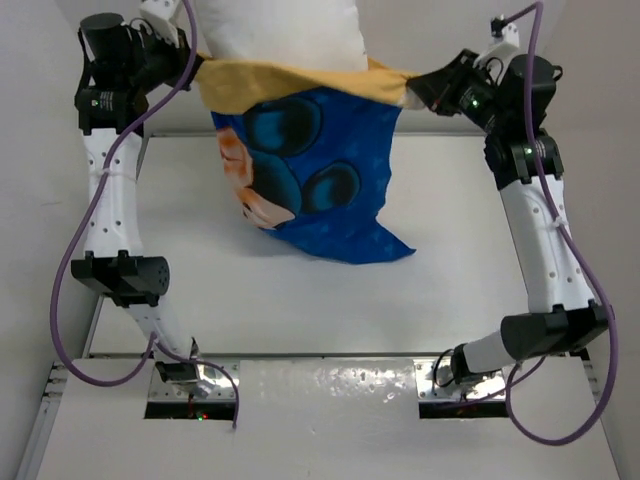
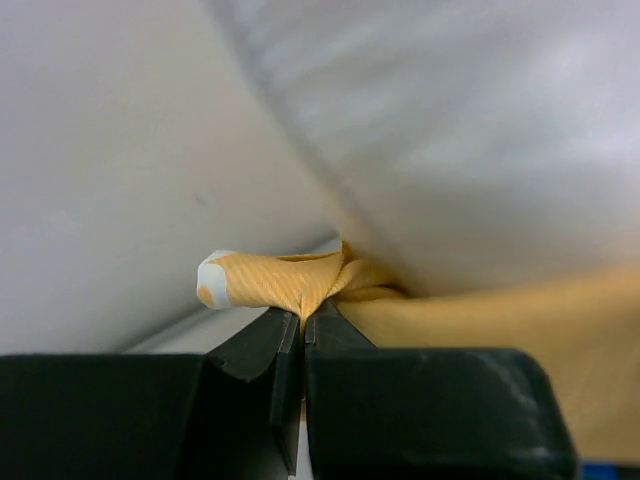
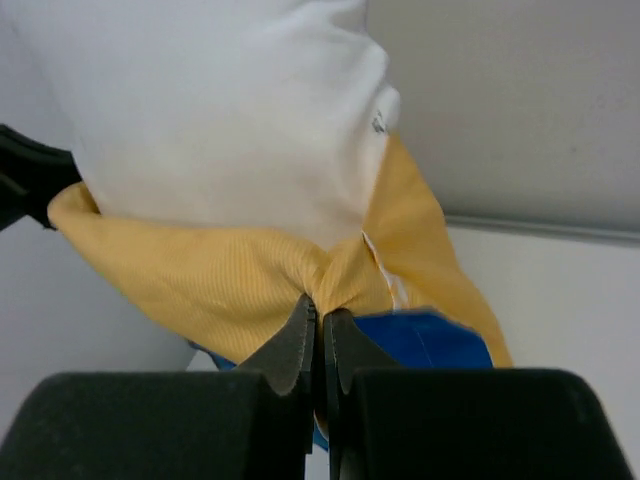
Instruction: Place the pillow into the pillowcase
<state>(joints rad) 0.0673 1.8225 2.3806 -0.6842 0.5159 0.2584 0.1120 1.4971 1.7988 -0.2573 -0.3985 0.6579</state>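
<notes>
White table (image 1: 450,290) spreads below and to both sides of the pillowcase (image 1: 320,150), with a pale wall behind it.

Left arm (image 1: 110,190) rises at the pillowcase's left. Right arm (image 1: 540,230) rises at its right. Both wrists turn inward toward its top rim. A purple cable (image 1: 65,290) loops by each arm, the left one crossing over the left gripper close to the pillowcase.

The pillowcase hangs stretched between the two grippers, orange-yellow rim on top and blue printed body sagging below to a pointed corner. I cannot tell whether that corner touches the table.

The pillow (image 1: 280,35), plain white, stands in the pillowcase's open mouth. Its lower part is inside the rim and its plump upper part sticks out above.

Left gripper (image 1: 200,66) is at the rim's left corner. In the wrist view, its fingers (image 2: 285,340) are pinched tight on a twist of yellow cloth. Right gripper (image 1: 412,86) is at the rim's right corner, with its fingers (image 3: 295,340) clamped together on bunched yellow rim.
</notes>
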